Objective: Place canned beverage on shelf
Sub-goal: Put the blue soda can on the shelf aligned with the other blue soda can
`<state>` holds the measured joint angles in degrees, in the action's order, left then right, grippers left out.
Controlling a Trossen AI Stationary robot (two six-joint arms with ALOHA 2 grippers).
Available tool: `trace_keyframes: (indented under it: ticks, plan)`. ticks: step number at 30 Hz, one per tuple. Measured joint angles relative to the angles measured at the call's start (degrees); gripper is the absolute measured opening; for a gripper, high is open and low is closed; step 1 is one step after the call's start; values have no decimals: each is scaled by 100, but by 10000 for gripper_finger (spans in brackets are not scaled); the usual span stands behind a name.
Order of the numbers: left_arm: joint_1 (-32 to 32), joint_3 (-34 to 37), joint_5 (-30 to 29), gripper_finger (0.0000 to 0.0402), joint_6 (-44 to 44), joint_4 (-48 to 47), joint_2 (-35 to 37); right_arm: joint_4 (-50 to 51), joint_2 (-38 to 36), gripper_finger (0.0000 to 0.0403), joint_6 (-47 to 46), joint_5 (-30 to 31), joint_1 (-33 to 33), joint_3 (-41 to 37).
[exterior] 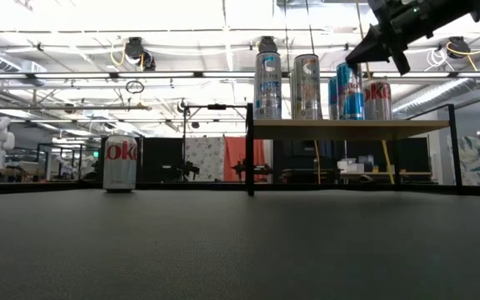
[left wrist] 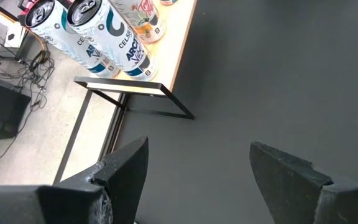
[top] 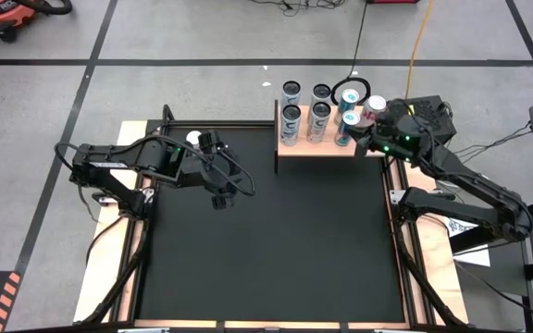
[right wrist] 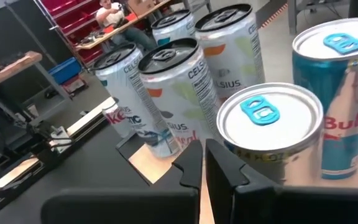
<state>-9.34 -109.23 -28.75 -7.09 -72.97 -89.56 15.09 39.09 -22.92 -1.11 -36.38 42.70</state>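
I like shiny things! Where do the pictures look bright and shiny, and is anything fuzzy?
Low view: ceiling lights glare white above the shelf, and the dark right gripper stands out against them. Right wrist view: the silver can tops shine; the fingers up close look fuzzy. High view: even light, black mat dull.

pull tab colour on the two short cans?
Blue, on silver lids; the right wrist view shows it best.
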Motion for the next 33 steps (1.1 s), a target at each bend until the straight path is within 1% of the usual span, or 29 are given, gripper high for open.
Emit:
trace_keyframes:
  ticks: [7,10,16,20,30,33]
  plan:
    - [0,0,0,283,0,0,0,29,-61,0,1,17,0,0]
    - [-1,0,0,283,0,0,0,132,-63,0,1,123,0,0]
    - [0,0,0,283,0,0,0,313,-105,0,0,134,0,0]
    - [0,0,0,283,0,0,0,330,-190,0,0,274,0,0]
    - [0,0,0,283,0,0,0,411,-303,0,-24,304,0,0]
    - [0,0,0,283,0,0,0,435,-304,0,-24,455,0,0]
